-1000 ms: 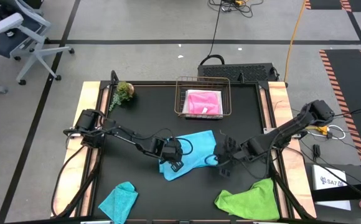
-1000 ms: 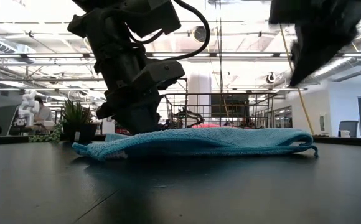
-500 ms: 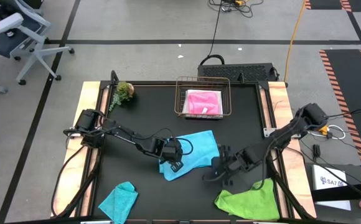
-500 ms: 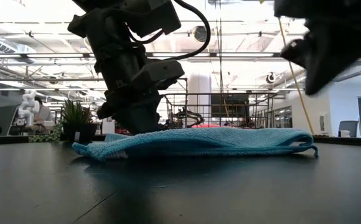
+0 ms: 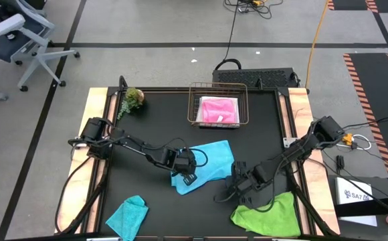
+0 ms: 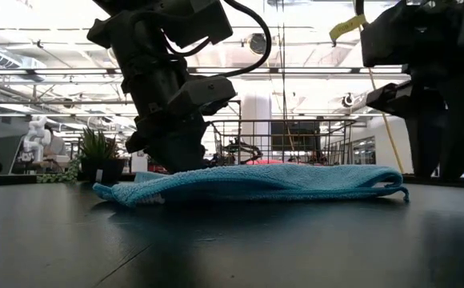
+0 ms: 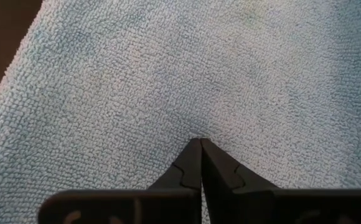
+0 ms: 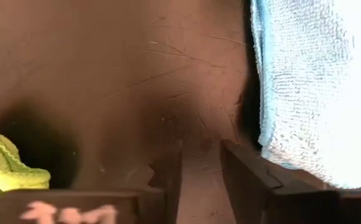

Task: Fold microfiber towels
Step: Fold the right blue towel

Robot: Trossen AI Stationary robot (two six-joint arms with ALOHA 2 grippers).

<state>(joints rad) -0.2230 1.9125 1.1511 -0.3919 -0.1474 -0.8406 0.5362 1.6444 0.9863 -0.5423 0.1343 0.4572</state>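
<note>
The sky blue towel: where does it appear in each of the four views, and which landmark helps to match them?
High view: sky blue towel at the table's middle, under the left pincer.
Low view: it lies flat across the middle.
Left wrist view: it fills almost the whole picture.
Right wrist view: its edge is beside the right pincer.
Shared landmark: the left pincer, shut, pressing on the towel.

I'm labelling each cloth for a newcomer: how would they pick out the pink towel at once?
Start at the black table and go to its far edge, where a wire basket stands. The pink towel lies folded inside it, the only cloth in a container; the others lie loose on the tabletop.
</note>
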